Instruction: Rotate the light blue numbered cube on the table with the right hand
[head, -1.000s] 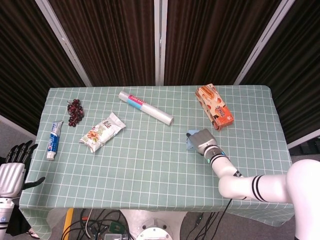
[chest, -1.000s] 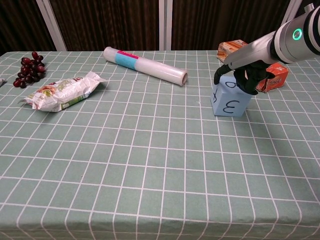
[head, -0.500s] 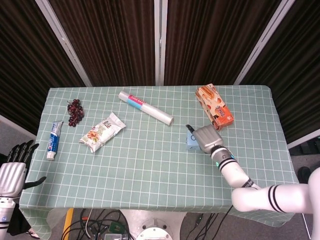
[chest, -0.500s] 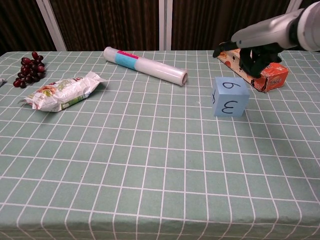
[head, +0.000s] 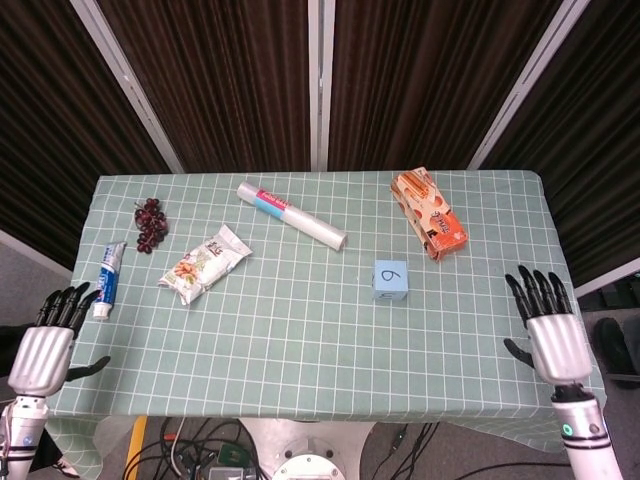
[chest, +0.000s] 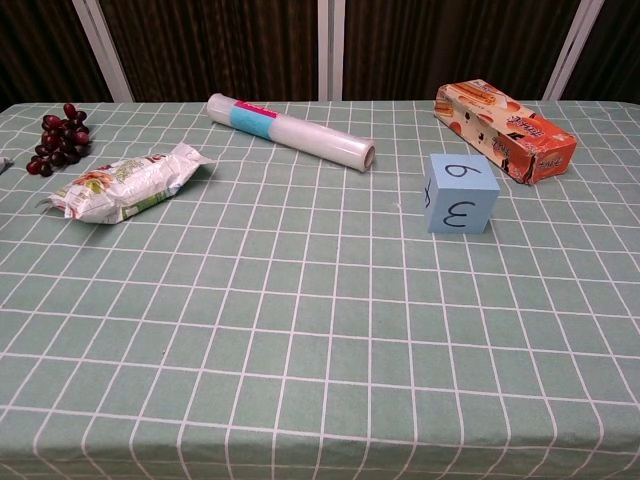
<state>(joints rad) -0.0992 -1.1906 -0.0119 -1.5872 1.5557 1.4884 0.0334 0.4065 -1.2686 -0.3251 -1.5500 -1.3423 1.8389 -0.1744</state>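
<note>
Dark curtains hang behind my green checked table (head: 300, 340). My left hand (head: 42, 350) idles off the 8 o'clock corner, fingers spread, empty. The light blue numbered cube (head: 390, 279) sits free toward 3 o'clock from centre, six on top. It looks light, rigid and smooth-faced; I'd pinch opposite side faces. My right hand (head: 552, 335) is still drawing back at 4 o'clock, splayed, empty.
</note>
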